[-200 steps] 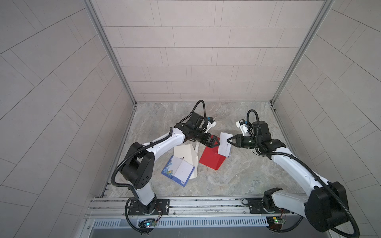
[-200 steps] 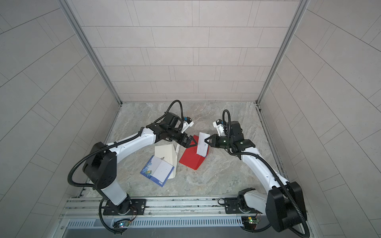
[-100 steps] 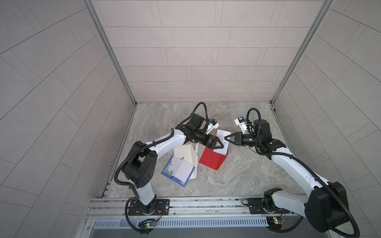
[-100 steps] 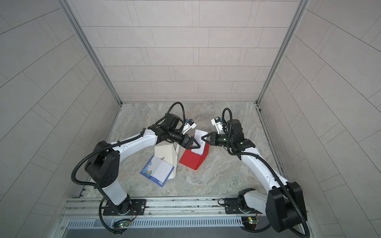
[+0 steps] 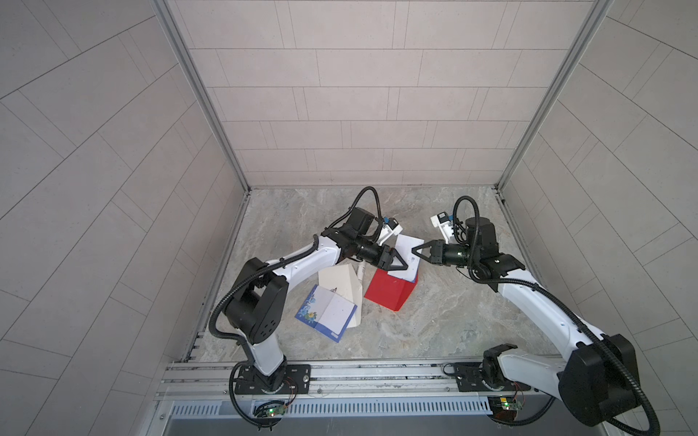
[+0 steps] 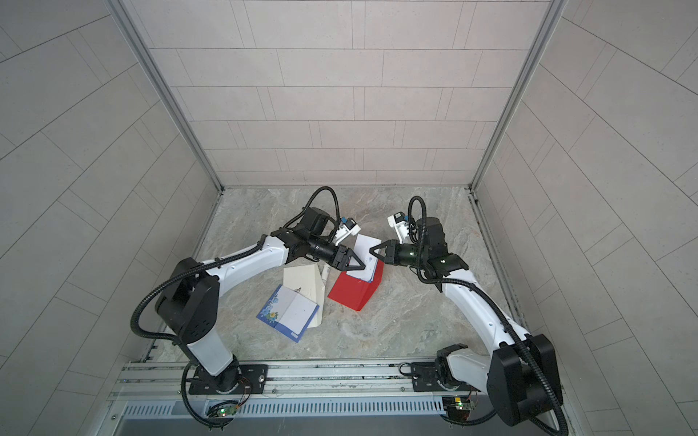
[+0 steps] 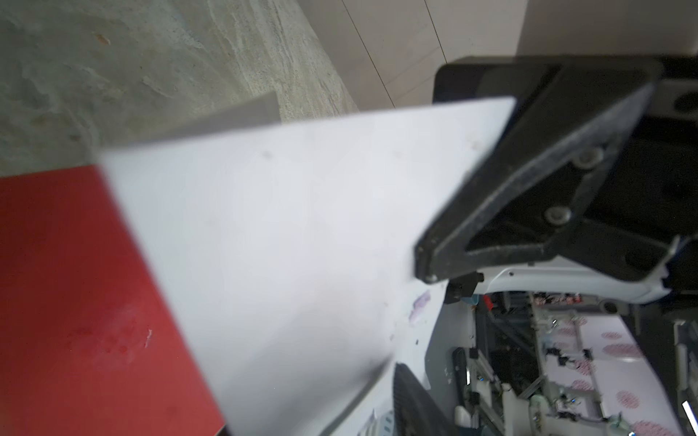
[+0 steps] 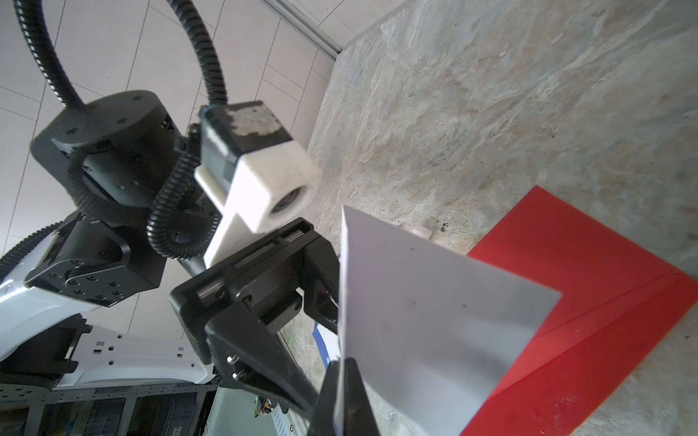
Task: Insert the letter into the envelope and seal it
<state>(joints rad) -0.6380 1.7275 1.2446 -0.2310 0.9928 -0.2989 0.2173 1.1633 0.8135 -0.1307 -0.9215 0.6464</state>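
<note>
**Walls** [image 5: 359,113]: pale tiles on three sides, joined by metal corner posts, as seen in both top views.

**Table** [image 5: 453,313]: a grey marbled surface. A slotted rail [image 5: 377,373] is fixed along the near edge, and both arm bases are bolted to it.

**Envelope** [image 5: 389,292]: red, laid flat near the table's middle. A crease across it is shown in the right wrist view [image 8: 604,302].

**Beige card** [image 5: 338,281]: laid flat just left of the envelope. Its near part is overlapped by a blue card [image 5: 326,315] with a flowered border.

**Letter** [image 5: 407,247]: a white sheet, held tilted over the far end of the envelope between the two claws. Whether its lower edge touches the envelope cannot be told.

**Left claw** [image 5: 400,261]: reached in from the left at the letter's edge.
- The fingers [image 7: 528,188] are seen partly apart in the left wrist view.
- The sheet passes between them.
- No pinch on the paper is shown.

**Right claw** [image 5: 415,250]: pointed at the left claw from the opposite side. It is clenched on the letter's edge, and the fingers [image 8: 355,400] are pressed on both faces of the sheet in the right wrist view.

**White tube** [image 5: 360,268]: small, laid on the table between the beige card and the envelope.
</note>
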